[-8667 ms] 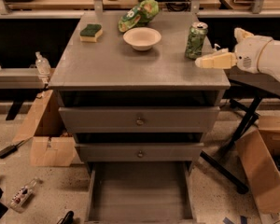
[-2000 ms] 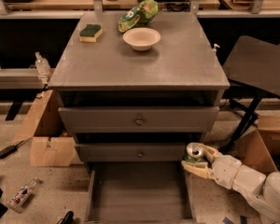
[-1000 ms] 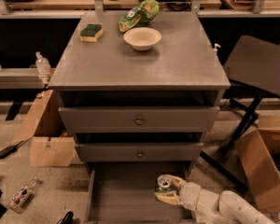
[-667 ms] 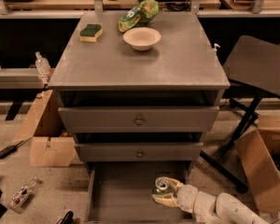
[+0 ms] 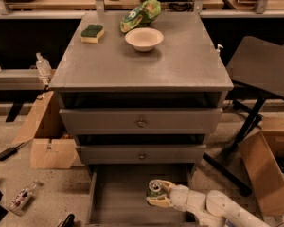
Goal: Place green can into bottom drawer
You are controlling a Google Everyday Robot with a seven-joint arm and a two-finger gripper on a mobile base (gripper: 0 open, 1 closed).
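The small green drink can [image 5: 155, 188] is gripped upright between the pale fingers [image 5: 157, 202] of the white two-finger gripper [image 5: 159, 194], at lower centre of the frame, over the right part of the pulled-out shallow grey bottom drawer [image 5: 117, 198].
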